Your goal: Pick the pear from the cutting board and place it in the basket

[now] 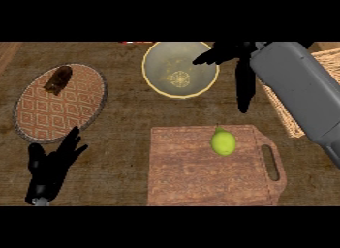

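**Inspection: pear on board, right hand above it, left hand idle**

Nearest to us is the right forearm (304,92), a broad grey limb entering from about 4 o'clock and running up toward 1 o'clock. At its end we note the right hand (233,58), black, with its fingers spread apart and straight: several point toward 9 o'clock over the rim of the bowl (158,80), while one long digit hangs down toward 6 o'clock. We see nothing held in it.

The left hand (52,162) sits at about 8 o'clock in the view, fingers up and relaxed, slightly fanned, clear of every object.

The pear (223,142), yellow-green, lies on the cutting board (201,174), in the board's upper right part, near its top edge. The board occupies the 6 o'clock area, its handle slot on the side toward 3 o'clock. The pear lies below the right hand's hanging digit; we judge the two apart, with counter showing between them.

The basket (290,114), woven and pale, lies at 3 o'clock, largely hidden by the forearm.

At 10 o'clock we record a round patterned placemat (65,109) bearing a small brown item (58,80) near its top; we cannot tell what it is.

All rest on the wooden counter (126,116).
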Controlling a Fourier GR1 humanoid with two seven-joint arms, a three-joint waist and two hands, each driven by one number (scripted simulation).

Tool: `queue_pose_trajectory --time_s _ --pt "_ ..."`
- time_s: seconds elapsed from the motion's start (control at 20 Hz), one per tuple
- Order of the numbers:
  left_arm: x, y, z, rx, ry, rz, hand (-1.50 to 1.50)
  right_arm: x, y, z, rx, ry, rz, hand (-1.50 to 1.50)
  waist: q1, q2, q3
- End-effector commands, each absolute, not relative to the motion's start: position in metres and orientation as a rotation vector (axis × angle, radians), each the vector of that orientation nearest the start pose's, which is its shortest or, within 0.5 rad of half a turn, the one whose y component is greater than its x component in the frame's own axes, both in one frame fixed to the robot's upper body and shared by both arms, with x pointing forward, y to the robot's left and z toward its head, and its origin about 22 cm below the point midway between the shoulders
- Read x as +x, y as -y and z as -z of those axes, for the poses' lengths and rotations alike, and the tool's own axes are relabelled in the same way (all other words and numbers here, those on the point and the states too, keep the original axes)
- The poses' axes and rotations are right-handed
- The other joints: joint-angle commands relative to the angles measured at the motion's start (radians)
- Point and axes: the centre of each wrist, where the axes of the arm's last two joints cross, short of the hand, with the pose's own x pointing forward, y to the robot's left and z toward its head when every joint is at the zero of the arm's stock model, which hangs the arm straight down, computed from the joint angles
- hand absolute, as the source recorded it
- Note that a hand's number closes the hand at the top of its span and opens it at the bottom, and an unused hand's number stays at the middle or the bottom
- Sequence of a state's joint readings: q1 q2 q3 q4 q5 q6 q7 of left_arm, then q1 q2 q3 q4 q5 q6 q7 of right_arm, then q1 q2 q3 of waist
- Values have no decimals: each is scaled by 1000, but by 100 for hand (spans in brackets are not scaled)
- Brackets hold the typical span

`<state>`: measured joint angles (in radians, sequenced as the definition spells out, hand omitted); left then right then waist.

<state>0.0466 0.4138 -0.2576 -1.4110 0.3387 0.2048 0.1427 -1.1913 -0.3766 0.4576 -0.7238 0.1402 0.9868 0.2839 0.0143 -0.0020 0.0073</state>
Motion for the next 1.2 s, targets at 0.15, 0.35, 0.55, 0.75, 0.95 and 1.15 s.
queue_pose_trajectory --time_s 0.15,0.35,0.55,0.75,0.95,1.15 --pt "205 -274 49 153 1021 36 0 435 154 -148 -85 771 -1705 -150 -3 6 -7" --pt "195 -280 57 145 1014 44 0 435 169 -142 -80 776 -1709 -150 2 8 -7" --pt "203 -291 51 138 1017 28 0 432 151 -131 -70 790 -1692 -150 1 7 -7" --pt "200 -299 67 158 1012 14 0 416 164 -120 -79 787 -1731 -150 -19 2 -8" --pt "198 -289 58 149 1020 38 0 419 149 -104 -101 794 -1704 -150 -3 5 -7" --pt "192 -288 52 146 1009 23 0 410 155 -92 -72 828 -1680 -150 -5 2 -7"
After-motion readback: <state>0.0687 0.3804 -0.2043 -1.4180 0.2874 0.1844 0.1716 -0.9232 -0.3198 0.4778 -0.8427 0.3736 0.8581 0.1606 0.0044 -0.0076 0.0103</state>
